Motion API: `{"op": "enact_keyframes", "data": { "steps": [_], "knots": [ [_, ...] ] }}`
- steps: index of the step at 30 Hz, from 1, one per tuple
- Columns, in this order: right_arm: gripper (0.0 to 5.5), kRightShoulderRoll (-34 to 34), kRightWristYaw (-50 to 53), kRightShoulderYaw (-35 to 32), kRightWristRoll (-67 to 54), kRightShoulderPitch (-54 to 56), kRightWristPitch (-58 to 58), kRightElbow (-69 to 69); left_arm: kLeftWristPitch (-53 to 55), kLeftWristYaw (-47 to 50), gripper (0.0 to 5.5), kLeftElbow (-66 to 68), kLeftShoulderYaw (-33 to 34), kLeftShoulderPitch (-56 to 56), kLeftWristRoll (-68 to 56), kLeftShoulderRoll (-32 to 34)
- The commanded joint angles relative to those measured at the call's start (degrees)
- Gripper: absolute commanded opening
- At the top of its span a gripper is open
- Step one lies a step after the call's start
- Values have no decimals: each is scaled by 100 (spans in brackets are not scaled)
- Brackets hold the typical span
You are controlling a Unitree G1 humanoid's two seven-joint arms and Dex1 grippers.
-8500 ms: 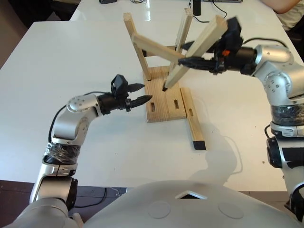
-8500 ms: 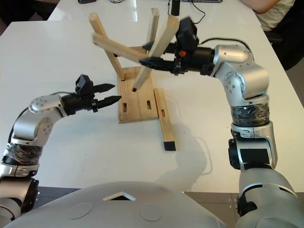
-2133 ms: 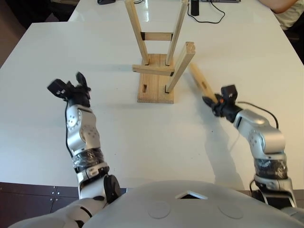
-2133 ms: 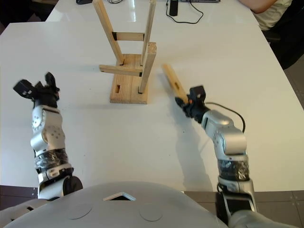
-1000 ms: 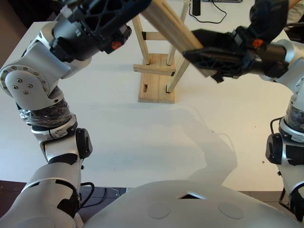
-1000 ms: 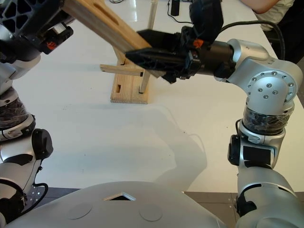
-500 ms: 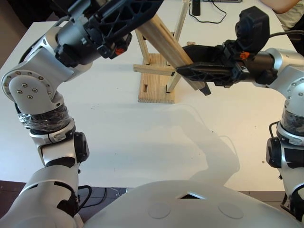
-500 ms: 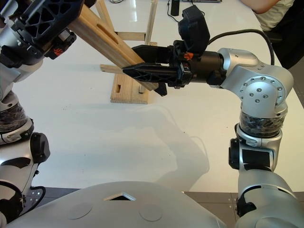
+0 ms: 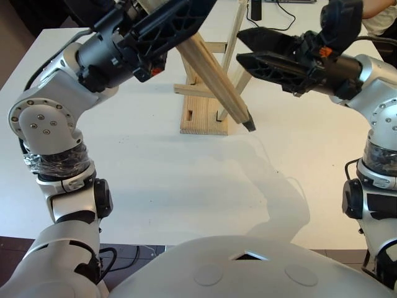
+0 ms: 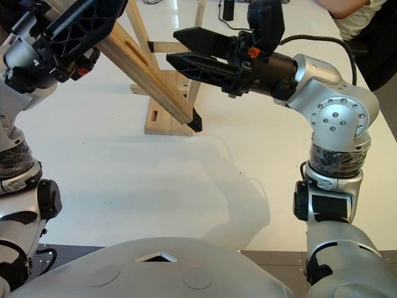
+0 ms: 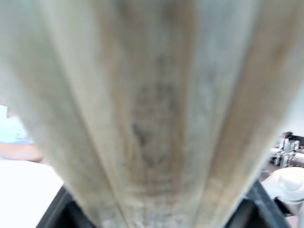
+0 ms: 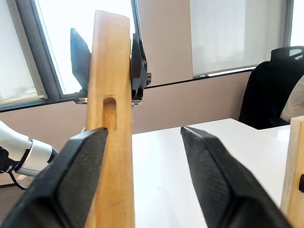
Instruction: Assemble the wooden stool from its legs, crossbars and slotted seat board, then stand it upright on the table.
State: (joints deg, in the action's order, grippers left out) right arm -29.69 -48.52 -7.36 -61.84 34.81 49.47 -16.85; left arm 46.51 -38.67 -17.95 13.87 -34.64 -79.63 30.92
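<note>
My left gripper (image 9: 166, 20) is shut on the upper end of a loose wooden leg (image 9: 217, 81). The leg slants down through the air, and its black tip (image 10: 195, 120) hangs by the near right corner of the seat board (image 9: 201, 121). The slotted board lies flat on the table with legs (image 9: 233, 34) and crossbars (image 9: 196, 91) standing up from it. My right gripper (image 9: 242, 45) is open, raised beside the leg's lower half and apart from it. In the right wrist view its fingers (image 12: 213, 175) are spread, with the leg's slot (image 12: 109, 111) beyond them. The leg's grain (image 11: 152, 114) shows close up in the left wrist view.
The white table (image 9: 155, 186) is bare in front of the stool and to both sides. A black device with a cable (image 9: 257, 9) lies at the far edge behind the stool.
My right gripper has let go of the leg's lower end and lifted up and back, open. The left gripper now carries the leg alone, tilted steeper toward the seat board.
</note>
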Motion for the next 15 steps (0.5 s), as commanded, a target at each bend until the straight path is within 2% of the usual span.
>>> {"op": "enact_keyframes", "data": {
  "steps": [1,4,7,10,15],
  "knots": [
    [313,-146,245,-595,-39,264,-242,244,-526,-326,203,477,635,-350,712,683],
    [313,-92,718,-1160,-78,441,-522,580,-1043,-503,203,1112,1172,-168,1511,1285],
    [313,33,1142,-1366,262,393,-945,790,-1817,-892,203,1907,1064,707,2811,1569],
    [313,169,1296,-1131,793,278,-1322,979,-2399,-1010,203,2620,724,1315,3558,1171],
    [313,329,1356,-795,1563,338,-1771,1708,-2922,-780,203,3214,482,1607,3959,64]
  ]
}}
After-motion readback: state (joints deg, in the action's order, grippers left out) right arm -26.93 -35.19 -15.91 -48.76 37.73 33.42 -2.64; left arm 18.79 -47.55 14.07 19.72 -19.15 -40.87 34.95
